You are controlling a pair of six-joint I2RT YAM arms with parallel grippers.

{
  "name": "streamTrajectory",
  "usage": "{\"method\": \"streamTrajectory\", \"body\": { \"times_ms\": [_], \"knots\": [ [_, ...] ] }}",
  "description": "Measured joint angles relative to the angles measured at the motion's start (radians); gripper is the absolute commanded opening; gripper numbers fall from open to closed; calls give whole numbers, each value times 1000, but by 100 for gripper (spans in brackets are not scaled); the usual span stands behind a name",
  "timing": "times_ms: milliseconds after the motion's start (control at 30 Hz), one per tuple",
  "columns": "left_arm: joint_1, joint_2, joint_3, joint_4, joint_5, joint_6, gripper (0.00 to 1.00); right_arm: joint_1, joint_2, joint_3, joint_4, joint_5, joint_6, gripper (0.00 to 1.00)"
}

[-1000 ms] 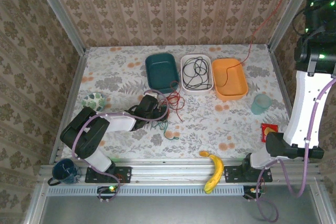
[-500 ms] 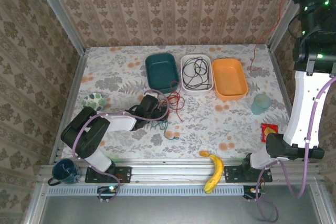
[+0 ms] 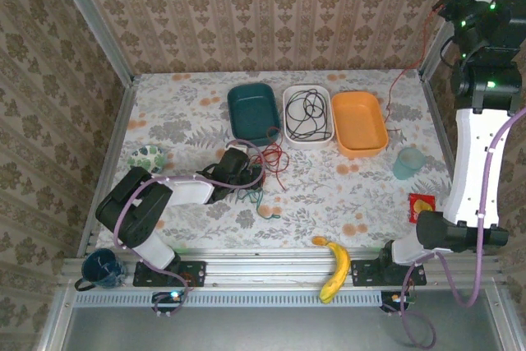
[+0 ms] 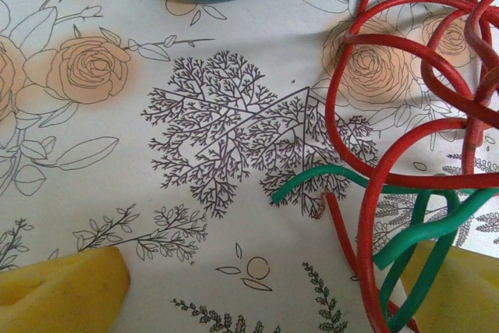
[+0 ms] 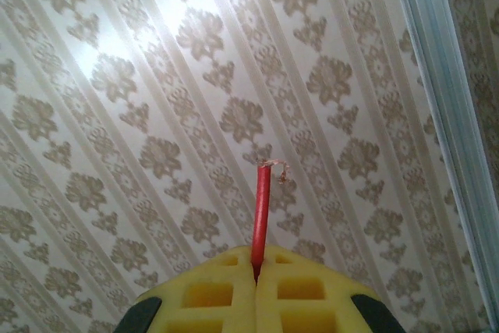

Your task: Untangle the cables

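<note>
Had the right gripper (image 5: 256,280) pinched together on the red cable (image 5: 261,208), just a short frayed stub poking past the pads, held high by the back right corner post. Had the left gripper (image 4: 257,302) spread wide and low over the table, straddling the knot of red loops and green cable (image 4: 425,232), just beside the teal tray (image 3: 246,108).

Traced the red line from the high gripper down to the table near the orange tray (image 3: 359,125), where it ends, apart from that knot. Could not follow every stretch. Saw the black cable (image 3: 308,113) coiled alone in the white tray (image 3: 289,100).

Judged the risks thus:
- Might lose the tip from so slight a pinch.
- Might cinch the red loops tighter around the green instead of freeing them, if the left gripper pulls with the knot unpinned.
- Might drag the whole bundle across the cloth with the left gripper.
- Might snag the orange tray's rim and shift it.
</note>
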Motion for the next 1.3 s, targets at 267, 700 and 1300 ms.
{"method": "streamTrajectory", "body": {
  "times_ms": [267, 700, 1300],
  "knots": [
    [0, 0, 2, -5, 0, 0, 94, 26, 0, 69, 94, -42, -28, 0],
    [-7, 3, 3, -4, -12, 0, 94, 146, -82, -260, 117, 33, -123, 0],
    [-13, 7, 3, -2, -23, 0, 94, 483, -113, -571, 180, 500, -510, 0]
  ]
}}
